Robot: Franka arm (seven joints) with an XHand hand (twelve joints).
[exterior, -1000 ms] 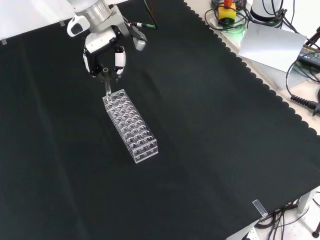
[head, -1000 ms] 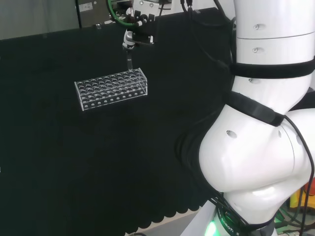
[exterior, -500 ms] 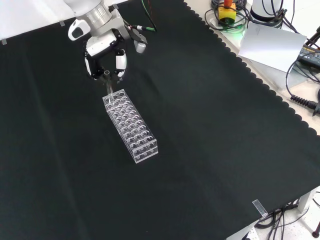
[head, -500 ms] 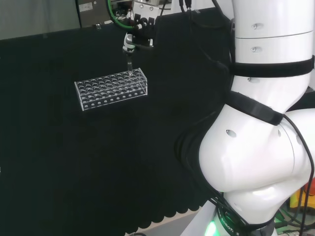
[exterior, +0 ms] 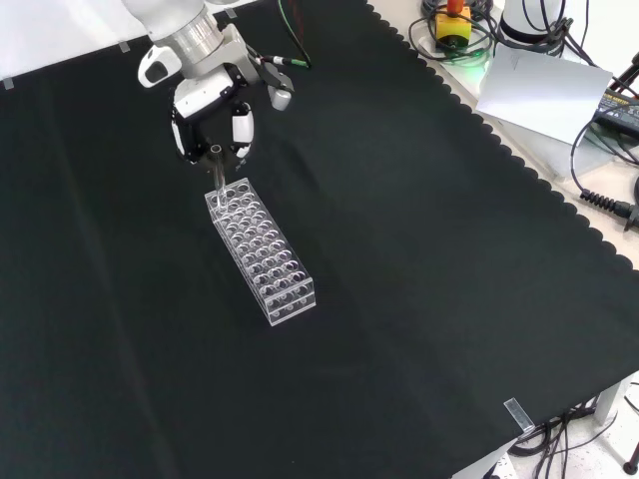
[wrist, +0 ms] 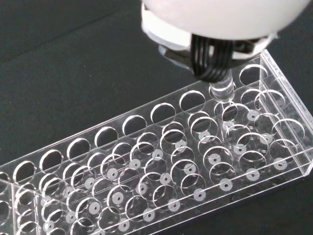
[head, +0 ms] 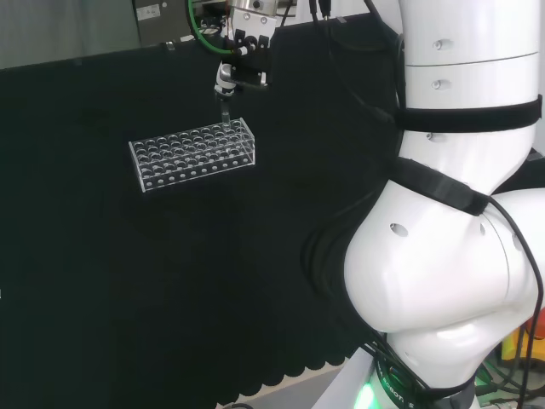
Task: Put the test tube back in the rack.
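Standing alone on the black cloth of the table (exterior: 419, 299), the clear plastic test tube rack (exterior: 262, 250) runs lengthwise away from the front camera, its rows of round holes facing up. In the front view its near end points toward the lower right and its far end lies under the hand (exterior: 212, 100). In the head view the rack (head: 193, 153) lies crosswise, and the hand (head: 240, 61) hangs above its right end, at the back row.

At that far end of the rack, a clear glass test tube (exterior: 217, 170) stands close to upright. Its lower part reaches the rack's top plate at an end hole; in the wrist view the test tube (wrist: 221, 91) meets the rack (wrist: 146, 186) at a hole in an outer row, one hole in from the end. How far it has gone down into the hole cannot be told.

Above that, the hand's black and white fingers (exterior: 241, 128) are curled inward and pinch the tube's top between them. In the wrist view, dark parts of the hand (wrist: 210, 61) close around the tube just above the rack.

Beyond the hand, the white arm link (exterior: 175, 25) rises out of the front view's top.
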